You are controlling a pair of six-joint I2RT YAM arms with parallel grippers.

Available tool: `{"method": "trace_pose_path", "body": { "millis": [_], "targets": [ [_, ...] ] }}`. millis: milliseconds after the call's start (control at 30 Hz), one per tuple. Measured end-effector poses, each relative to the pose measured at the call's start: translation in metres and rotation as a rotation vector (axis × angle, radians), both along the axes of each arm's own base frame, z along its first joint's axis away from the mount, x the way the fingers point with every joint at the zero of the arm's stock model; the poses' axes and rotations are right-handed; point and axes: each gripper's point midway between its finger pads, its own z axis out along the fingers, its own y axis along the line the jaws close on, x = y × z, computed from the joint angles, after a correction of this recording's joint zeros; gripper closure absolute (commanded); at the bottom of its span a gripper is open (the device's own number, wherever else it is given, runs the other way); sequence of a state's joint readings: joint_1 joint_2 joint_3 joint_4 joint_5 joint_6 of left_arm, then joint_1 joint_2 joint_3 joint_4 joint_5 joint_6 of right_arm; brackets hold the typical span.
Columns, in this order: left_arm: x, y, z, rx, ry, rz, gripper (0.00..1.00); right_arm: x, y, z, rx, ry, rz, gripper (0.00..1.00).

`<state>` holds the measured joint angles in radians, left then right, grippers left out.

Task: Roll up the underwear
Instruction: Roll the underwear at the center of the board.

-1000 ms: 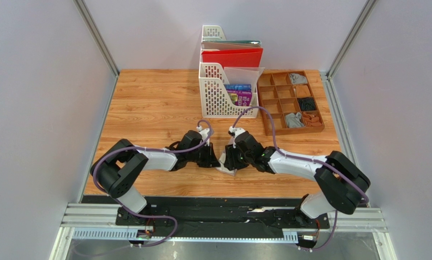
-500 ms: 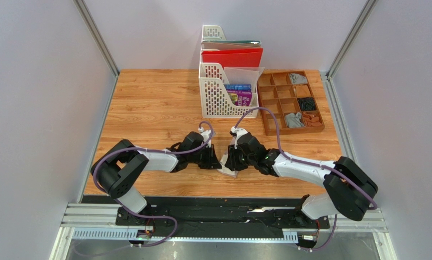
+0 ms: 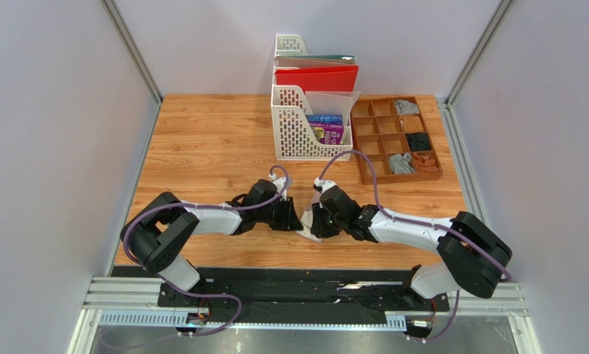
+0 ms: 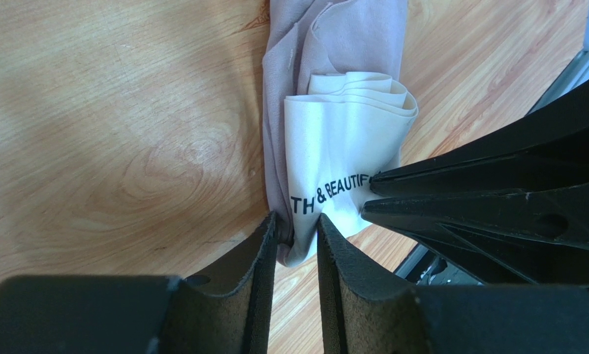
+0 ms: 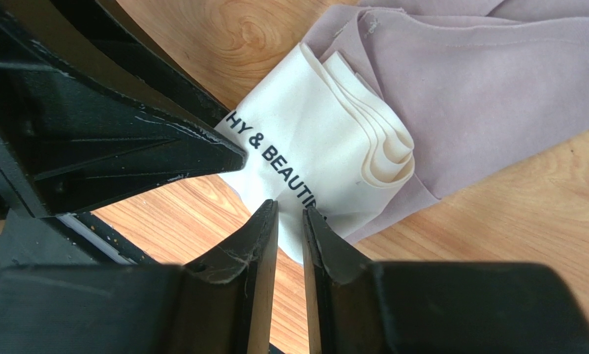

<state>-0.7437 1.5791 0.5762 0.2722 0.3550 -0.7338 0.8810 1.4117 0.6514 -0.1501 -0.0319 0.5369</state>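
The underwear (image 4: 349, 44), a pale pinkish-beige garment with a cream band (image 4: 345, 140) printed in black letters, lies bunched on the table (image 3: 201, 140) near its front edge.

In the left wrist view the cloth runs from the left claw (image 4: 297, 225) toward 12 o'clock. The band's lower edge sits in the narrow gap between the jaws, which stand slightly apart. I cannot tell whether they pinch it or merely flank it. The right claw (image 4: 367, 196) comes in from 3 o'clock, its dark tips touching the band.

In the right wrist view that claw's jaws stand close together with the band's corner between their tips; clenched or loose, I cannot tell. The garment spreads toward 1 o'clock, and the left claw's fingers (image 5: 164, 147) crowd in from 9 o'clock, right against the band.

From above, a white file rack (image 3: 304, 133) with a red folder (image 3: 316, 78) stands at 12 o'clock of the claws, well apart. A wooden divided tray (image 3: 395, 140) holding small cloth bundles sits at 1 o'clock.
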Motion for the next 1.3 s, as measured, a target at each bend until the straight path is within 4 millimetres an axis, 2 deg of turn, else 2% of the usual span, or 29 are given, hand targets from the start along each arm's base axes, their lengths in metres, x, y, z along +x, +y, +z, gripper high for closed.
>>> {"method": "trace_pose_path", "body": {
  "millis": [500, 600, 633, 700, 733, 800, 967, 1033, 1100, 1200, 1300],
  "targets": [
    [0.000, 0.000, -0.003, 0.007, 0.003, 0.007, 0.67, 0.004, -0.009, -0.005, -0.040, -0.005, -0.053, 0.76],
    [-0.003, -0.007, -0.004, -0.007, 0.008, -0.011, 0.72, 0.004, -0.009, -0.005, -0.040, -0.005, -0.053, 0.76],
    [-0.003, -0.010, -0.004, -0.010, 0.007, -0.016, 0.81, 0.003, -0.009, -0.005, -0.041, -0.004, -0.053, 0.75],
    [-0.005, -0.013, -0.005, -0.016, 0.010, -0.022, 0.88, 0.003, -0.009, -0.005, -0.041, -0.004, -0.052, 0.72],
    [-0.006, -0.013, -0.006, -0.016, 0.014, -0.022, 0.95, 0.003, -0.009, -0.005, -0.041, -0.004, -0.051, 0.71],
    [-0.005, -0.015, -0.006, -0.022, 0.015, -0.021, 1.00, 0.002, -0.009, -0.006, -0.039, -0.007, -0.043, 0.66],
    [-0.005, -0.015, -0.005, -0.026, 0.022, -0.015, 1.00, 0.001, -0.009, 0.000, -0.040, -0.045, 0.008, 0.54],
    [-0.005, -0.015, -0.004, -0.020, 0.026, -0.016, 1.00, -0.001, -0.008, 0.009, -0.038, -0.086, 0.051, 0.52],
    [-0.004, -0.016, -0.003, -0.003, 0.032, -0.024, 1.00, -0.005, -0.004, 0.021, -0.033, -0.143, 0.112, 0.46],
    [-0.001, -0.017, 0.003, 0.027, 0.032, -0.042, 1.00, -0.013, 0.004, 0.034, -0.023, -0.223, 0.202, 0.43],
    [0.000, -0.016, 0.009, 0.058, 0.031, -0.061, 1.00, -0.024, 0.012, 0.034, -0.033, -0.281, 0.289, 0.43]
  ]
}}
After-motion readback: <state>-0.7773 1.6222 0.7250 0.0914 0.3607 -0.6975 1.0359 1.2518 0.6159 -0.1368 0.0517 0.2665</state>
